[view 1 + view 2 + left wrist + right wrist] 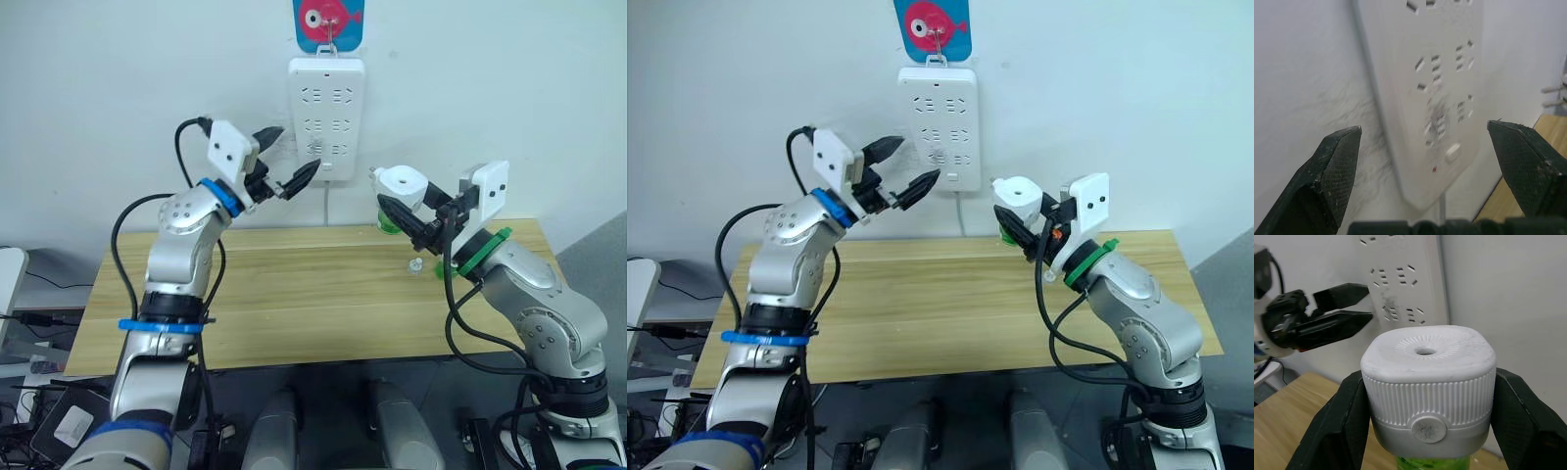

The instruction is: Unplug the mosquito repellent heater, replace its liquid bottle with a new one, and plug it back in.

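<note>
Right wrist view shows the right tool point(1425, 426) clenched on the unplugged heater point(1427, 387); left tool point(284, 162) released, so replugging remains.

Bright, even light — soft shadows

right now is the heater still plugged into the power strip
No, the right gripper holds the mosquito repellent heater in the air, apart from the power strip.
</note>
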{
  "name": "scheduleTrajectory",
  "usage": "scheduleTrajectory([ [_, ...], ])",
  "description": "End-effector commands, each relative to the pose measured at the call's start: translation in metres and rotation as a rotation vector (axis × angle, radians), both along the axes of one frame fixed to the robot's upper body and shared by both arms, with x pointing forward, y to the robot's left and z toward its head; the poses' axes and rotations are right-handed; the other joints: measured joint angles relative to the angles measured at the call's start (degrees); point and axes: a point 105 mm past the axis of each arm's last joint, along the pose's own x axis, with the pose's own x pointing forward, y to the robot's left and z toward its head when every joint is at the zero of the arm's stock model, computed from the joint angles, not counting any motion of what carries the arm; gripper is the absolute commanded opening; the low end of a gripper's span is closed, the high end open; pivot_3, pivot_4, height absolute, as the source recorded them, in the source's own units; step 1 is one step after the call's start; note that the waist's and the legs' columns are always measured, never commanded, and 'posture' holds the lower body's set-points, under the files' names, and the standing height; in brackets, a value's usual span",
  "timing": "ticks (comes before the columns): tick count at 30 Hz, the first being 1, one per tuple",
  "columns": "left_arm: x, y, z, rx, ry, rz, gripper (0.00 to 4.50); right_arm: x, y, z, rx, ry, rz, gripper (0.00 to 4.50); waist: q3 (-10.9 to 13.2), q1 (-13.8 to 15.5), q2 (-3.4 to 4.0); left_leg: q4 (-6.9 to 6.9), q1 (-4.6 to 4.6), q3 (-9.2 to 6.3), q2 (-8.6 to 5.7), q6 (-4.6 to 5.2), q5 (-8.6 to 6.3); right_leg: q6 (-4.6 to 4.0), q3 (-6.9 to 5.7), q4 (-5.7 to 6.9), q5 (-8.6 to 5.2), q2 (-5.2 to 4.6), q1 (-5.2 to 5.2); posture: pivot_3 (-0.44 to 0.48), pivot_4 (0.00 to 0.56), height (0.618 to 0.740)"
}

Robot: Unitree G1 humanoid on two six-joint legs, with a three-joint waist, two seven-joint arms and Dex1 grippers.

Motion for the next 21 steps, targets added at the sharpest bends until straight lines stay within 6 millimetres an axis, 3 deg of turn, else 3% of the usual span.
scheduleTrajectory([
  [1,0.001,-0.009,0.008,0.019,-0.038,-0.052,4.5,-0.009,0.001,0.016,0.009,-0.069,-0.003,2.97,0.0,-0.2,0.0,-0.01,0.0,0.0,0.0,0.0,0.0,0.0,0.0,0.0,0.0,0.0,0.0,-0.14,0.233,0.74],
  [11,0.005,-0.026,0.005,0.024,0.022,-0.194,4.5,-0.011,-0.004,0.016,0.021,-0.067,-0.034,2.97,0.0,-0.3,0.0,-0.01,-0.01,-0.01,0.0,0.0,0.0,0.0,-0.01,0.03,0.0,0.01,-0.03,-0.161,0.229,0.74],
  [19,0.008,-0.021,0.012,0.001,0.051,-0.245,4.5,-0.011,-0.007,0.014,0.018,-0.067,-0.045,2.97,0.0,-0.5,0.0,0.0,-0.01,0.0,0.01,0.0,0.0,0.0,0.0,0.03,0.0,0.02,-0.04,-0.175,0.233,0.74],
  [21,0.007,-0.019,0.011,-0.003,0.075,-0.261,3.86,-0.011,-0.008,0.014,0.016,-0.069,-0.049,2.97,0.0,-0.6,0.0,-0.01,-0.01,0.0,0.02,0.0,0.0,0.0,0.0,0.03,0.0,0.02,-0.04,-0.181,0.235,0.74],
])
